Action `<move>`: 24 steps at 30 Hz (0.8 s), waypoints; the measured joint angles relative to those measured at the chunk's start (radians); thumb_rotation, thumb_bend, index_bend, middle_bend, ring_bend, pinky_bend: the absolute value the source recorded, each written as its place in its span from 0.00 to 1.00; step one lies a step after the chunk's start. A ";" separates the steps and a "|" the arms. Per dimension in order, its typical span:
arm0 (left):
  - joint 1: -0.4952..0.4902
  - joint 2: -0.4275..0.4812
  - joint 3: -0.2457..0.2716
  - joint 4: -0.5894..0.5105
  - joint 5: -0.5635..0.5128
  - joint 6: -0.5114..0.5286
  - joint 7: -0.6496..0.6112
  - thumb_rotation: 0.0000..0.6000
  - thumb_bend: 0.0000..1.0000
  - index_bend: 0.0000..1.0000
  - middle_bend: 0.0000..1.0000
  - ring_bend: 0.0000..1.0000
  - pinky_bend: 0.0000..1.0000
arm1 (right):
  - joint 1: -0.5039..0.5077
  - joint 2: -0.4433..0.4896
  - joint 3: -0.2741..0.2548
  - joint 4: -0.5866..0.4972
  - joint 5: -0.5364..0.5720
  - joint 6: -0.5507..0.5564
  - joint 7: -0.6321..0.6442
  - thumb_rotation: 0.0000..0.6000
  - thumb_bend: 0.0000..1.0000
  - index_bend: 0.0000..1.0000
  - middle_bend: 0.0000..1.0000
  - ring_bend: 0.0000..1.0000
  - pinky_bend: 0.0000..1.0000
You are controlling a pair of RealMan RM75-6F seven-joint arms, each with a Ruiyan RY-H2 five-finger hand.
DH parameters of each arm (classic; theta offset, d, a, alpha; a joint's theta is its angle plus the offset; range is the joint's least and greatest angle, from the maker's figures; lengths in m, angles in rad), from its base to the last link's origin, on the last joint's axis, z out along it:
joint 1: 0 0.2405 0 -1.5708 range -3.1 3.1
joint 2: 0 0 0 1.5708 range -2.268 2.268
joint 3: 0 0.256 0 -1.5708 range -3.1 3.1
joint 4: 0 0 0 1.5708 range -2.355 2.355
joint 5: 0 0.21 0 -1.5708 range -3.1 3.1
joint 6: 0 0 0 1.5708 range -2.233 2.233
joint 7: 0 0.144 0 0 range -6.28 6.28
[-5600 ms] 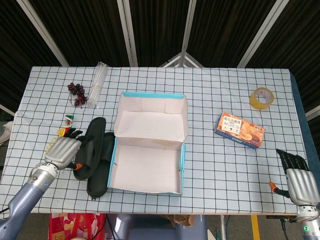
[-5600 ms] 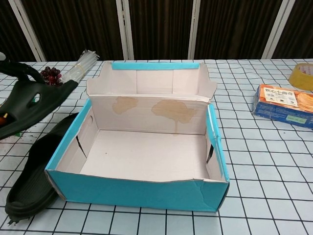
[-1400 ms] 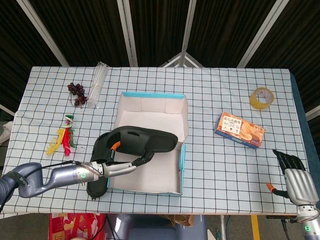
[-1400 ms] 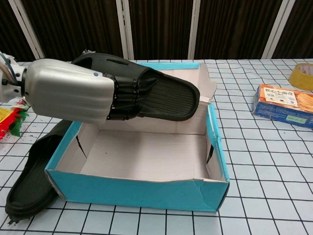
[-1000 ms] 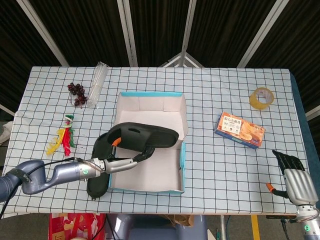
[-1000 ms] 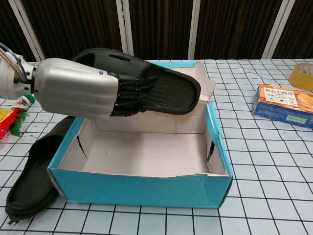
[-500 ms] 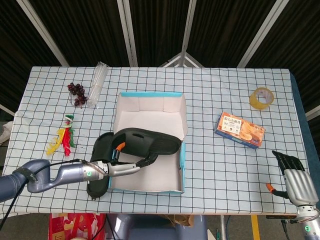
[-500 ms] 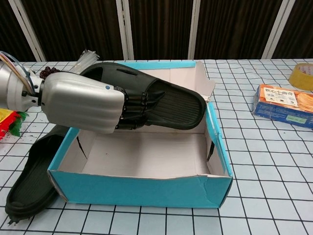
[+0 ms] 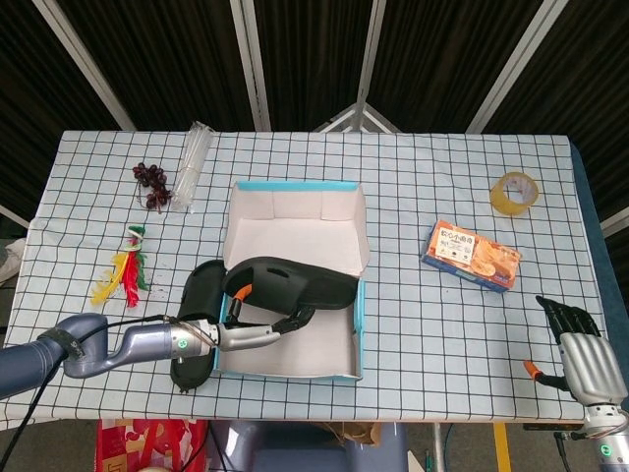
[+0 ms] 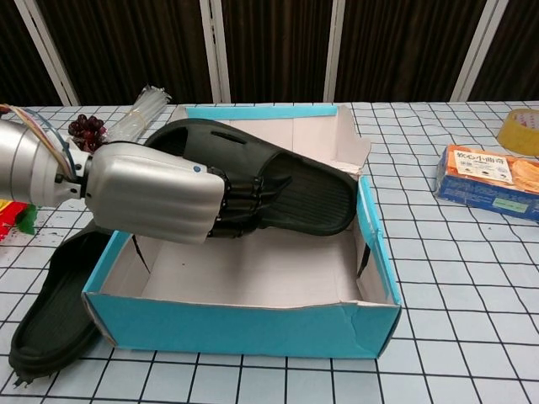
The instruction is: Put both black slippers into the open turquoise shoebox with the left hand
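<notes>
Two black slippers in view. First slipper (image 10: 286,189) is gripped by the left hand (image 10: 156,202), fingers (image 10: 240,202) wrapped over its near edge; it hangs tilted above the interior of the turquoise shoebox (image 10: 244,324), heel end close to the box's right wall, toe end raised over the left wall. Head view agrees: slipper (image 9: 290,282) sits across the box opening (image 9: 360,324) with the left hand (image 9: 257,329) below it, forearm stretching off to the left.

Second slipper (image 10: 55,307) lies flat on the bench (image 10: 455,286), outside the box, just beside its left wall.

Right hand (image 9: 587,356) is at the bench's front right corner, well apart from the box, holding nothing, fingers extended and slightly apart.

Other items on the checked cloth: orange snack box (image 9: 471,255) right of the shoebox, tape roll (image 9: 514,192) far right, grapes (image 9: 152,183) and a clear straw bundle (image 9: 193,159) far left, coloured feather toy (image 9: 124,267) at left edge.
</notes>
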 measured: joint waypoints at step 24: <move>-0.023 -0.031 0.033 0.007 -0.042 -0.094 -0.006 1.00 0.67 0.52 0.61 0.14 0.10 | -0.002 0.001 0.001 0.003 -0.001 0.003 0.007 1.00 0.24 0.10 0.13 0.13 0.09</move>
